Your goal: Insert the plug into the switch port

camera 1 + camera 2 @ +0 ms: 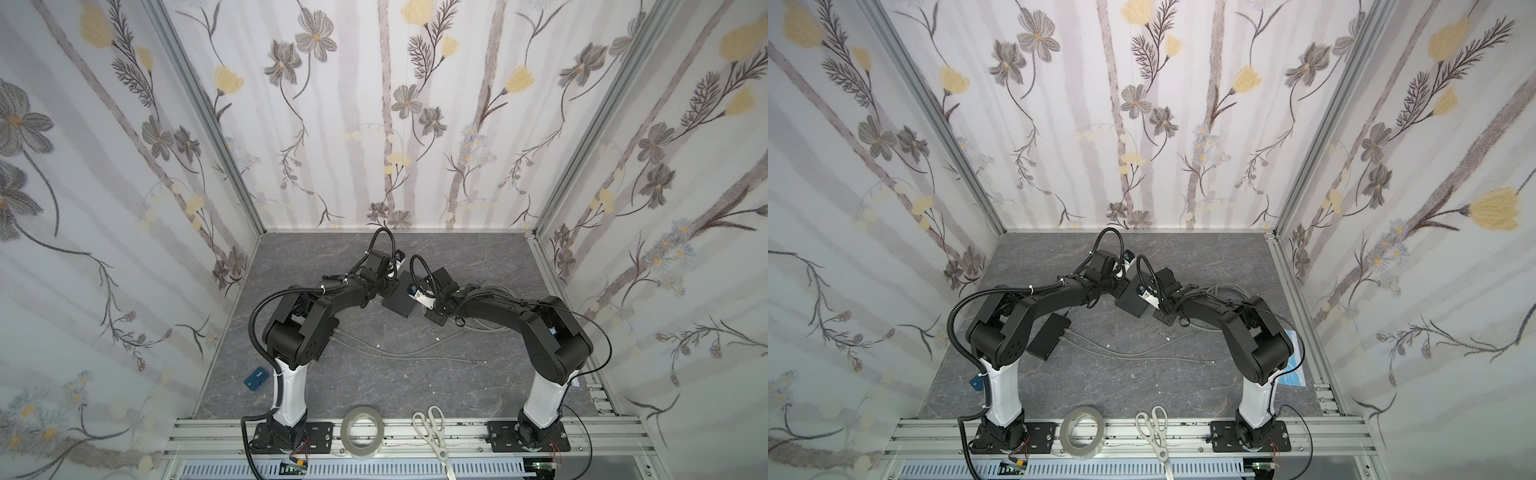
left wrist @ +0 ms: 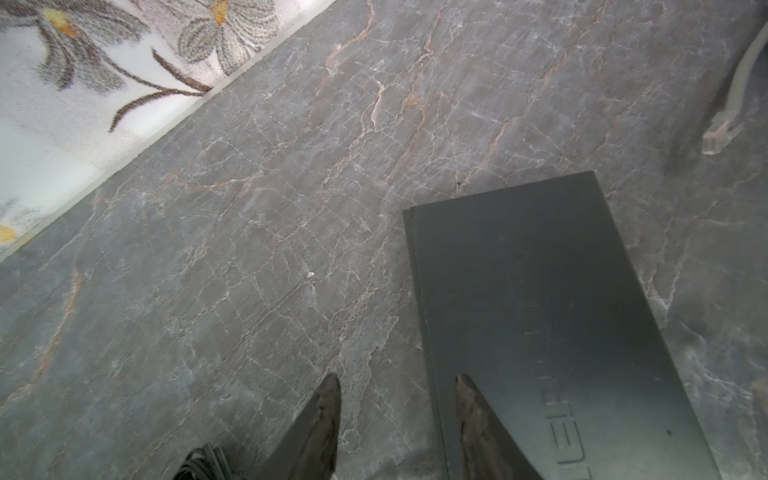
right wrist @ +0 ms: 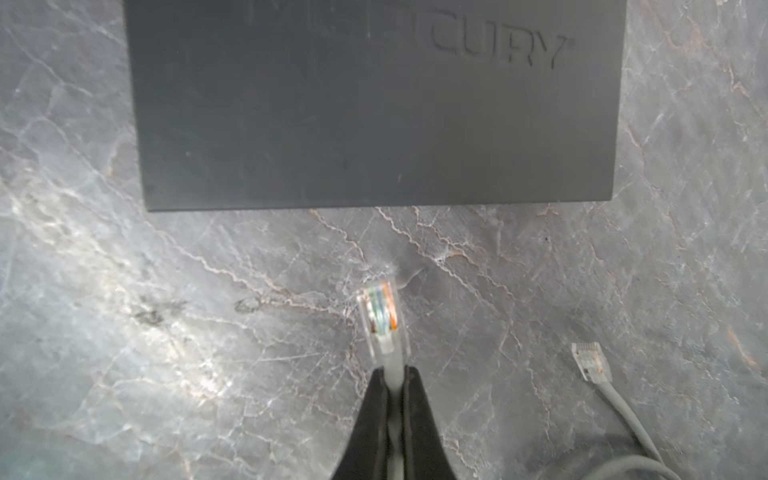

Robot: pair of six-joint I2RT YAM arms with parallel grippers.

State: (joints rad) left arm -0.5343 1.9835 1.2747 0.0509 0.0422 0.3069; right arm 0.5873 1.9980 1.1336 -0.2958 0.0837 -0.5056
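Plug [image 3: 381,322] lengthwise toward switch [image 3: 374,108]

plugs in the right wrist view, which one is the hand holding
The plug with coloured wires showing, its cable pinched in the right hand, facing the black switch. The other plug lies loose on the table, untouched.

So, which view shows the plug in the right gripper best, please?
The right wrist view: the plug shows close up, coloured wires visible, its cable pinched by the right gripper. In both top views it cannot be made out. The left wrist view shows a small plug, perhaps this one.
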